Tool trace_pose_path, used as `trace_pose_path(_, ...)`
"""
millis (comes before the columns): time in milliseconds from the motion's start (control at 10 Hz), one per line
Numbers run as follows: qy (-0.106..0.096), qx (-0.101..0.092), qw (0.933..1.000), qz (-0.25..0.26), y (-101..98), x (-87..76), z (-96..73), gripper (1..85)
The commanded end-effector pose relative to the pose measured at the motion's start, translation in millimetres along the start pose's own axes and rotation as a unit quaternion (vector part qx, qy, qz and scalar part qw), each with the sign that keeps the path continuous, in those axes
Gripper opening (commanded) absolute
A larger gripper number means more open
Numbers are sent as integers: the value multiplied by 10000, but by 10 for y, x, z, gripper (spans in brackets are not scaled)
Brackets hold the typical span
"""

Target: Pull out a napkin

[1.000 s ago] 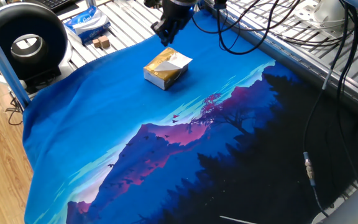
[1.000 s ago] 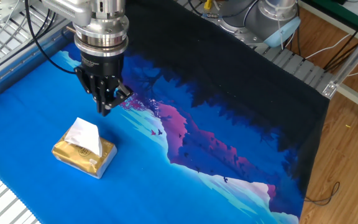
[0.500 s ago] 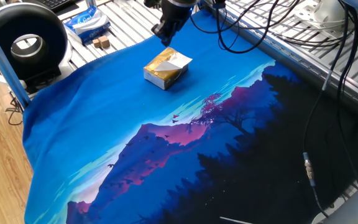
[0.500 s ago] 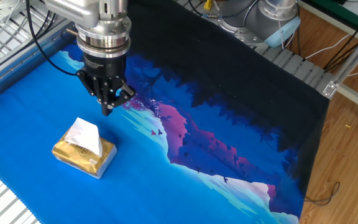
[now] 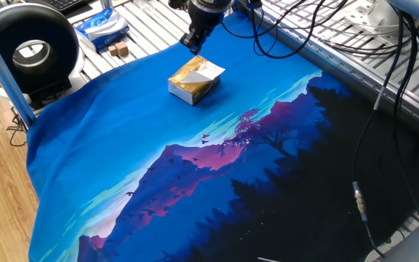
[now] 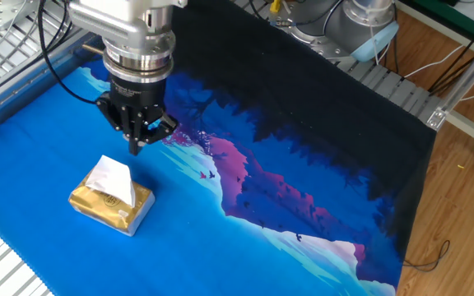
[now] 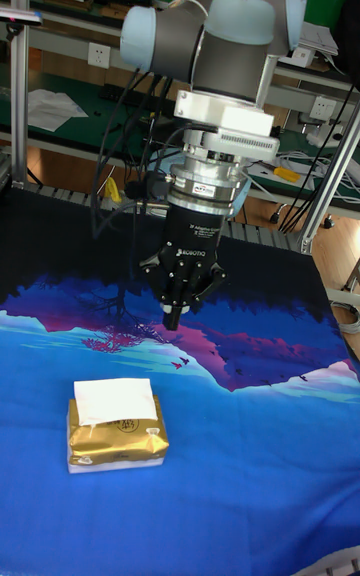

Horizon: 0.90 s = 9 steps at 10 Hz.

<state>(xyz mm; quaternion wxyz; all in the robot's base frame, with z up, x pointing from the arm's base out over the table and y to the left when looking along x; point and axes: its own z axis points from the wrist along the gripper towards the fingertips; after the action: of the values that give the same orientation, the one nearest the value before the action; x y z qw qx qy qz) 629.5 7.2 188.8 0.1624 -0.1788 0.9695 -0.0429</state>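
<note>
A golden-yellow tissue pack lies on the blue printed cloth. The napkin, a white sheet, sticks up out of the pack's top slot. My gripper hangs above the cloth just beyond the pack, pointing down. It is shut, its fingers meet in a point with nothing between them. It is apart from the napkin and the pack.
A blue-and-white plastic packet and small wooden blocks lie on the metal grid past the cloth. A black round device stands at the left corner. A cable with a connector hangs in front of the cloth's dark part.
The gripper has turned a little about its axis and come down slightly above the cloth. The pack and the napkin have not moved.
</note>
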Motion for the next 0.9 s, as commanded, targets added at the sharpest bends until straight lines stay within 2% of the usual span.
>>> trace_pose_path(0,-50,123,9967,-803,-6,-18,64,10)
trace_pose_path(100,212,-84,9936,-1109,138,132,86,10)
trace_pose_path(200,472,56,9891,-1396,141,270,121,10)
trace_pose_path(300,515,114,9876,-1478,181,301,152,10)
trace_pose_path(400,626,-46,9849,-1614,282,396,177,10)
trace_pose_path(500,808,-415,9787,-1841,458,568,198,10)
trace_pose_path(600,1008,-649,9663,-2277,536,748,207,10)
trace_pose_path(700,1051,-684,9601,-2502,530,794,212,10)
trace_pose_path(800,1025,-696,9582,-2580,528,788,214,10)
